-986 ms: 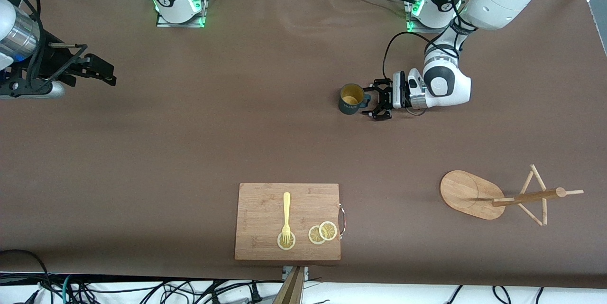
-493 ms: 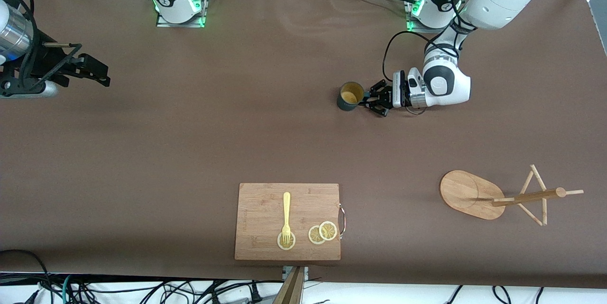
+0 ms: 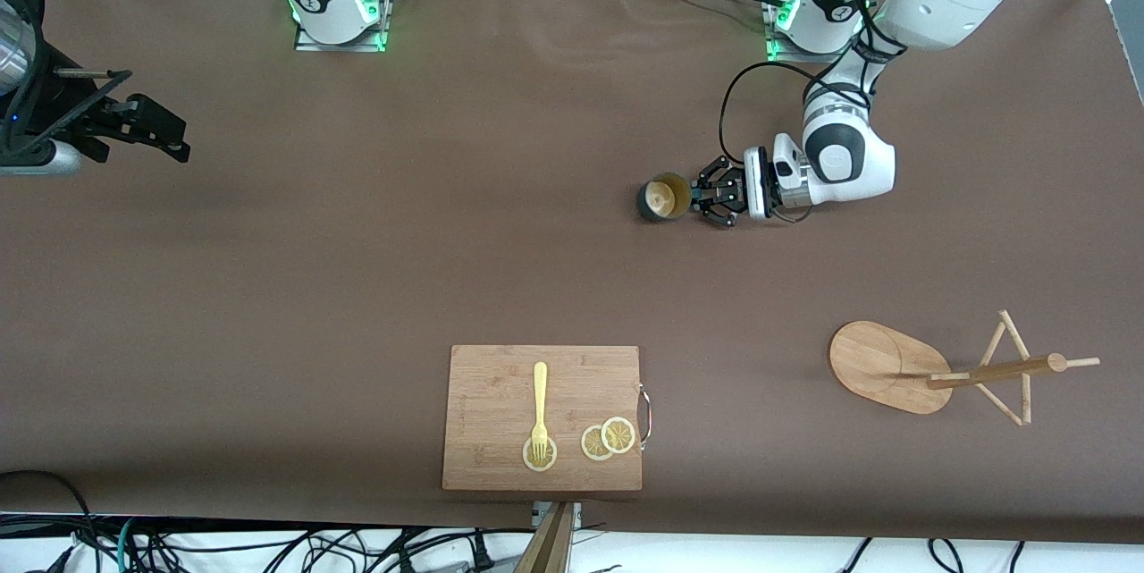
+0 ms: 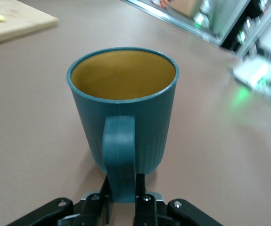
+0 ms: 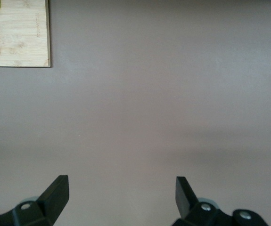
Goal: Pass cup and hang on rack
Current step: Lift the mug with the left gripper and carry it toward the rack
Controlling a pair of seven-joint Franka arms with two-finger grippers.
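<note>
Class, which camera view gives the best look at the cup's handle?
The left wrist view: the cup fills it, its handle clamped by the left gripper. The front view shows the cup small, handle hidden by that gripper. The right wrist view shows no cup.

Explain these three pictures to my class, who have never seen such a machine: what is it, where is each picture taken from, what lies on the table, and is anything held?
Two white robot arms work at a brown table. One picture looks down from high across the table; the other two come from cameras on each arm's wrist. The left claw is shut on the handle of the cup, a teal mug that is yellow inside. The right claw is open and holds nothing, waiting at the right arm's end of the table. Nearer the front camera are a wooden rack and a cutting board carrying a fork and lemon slices.
</note>
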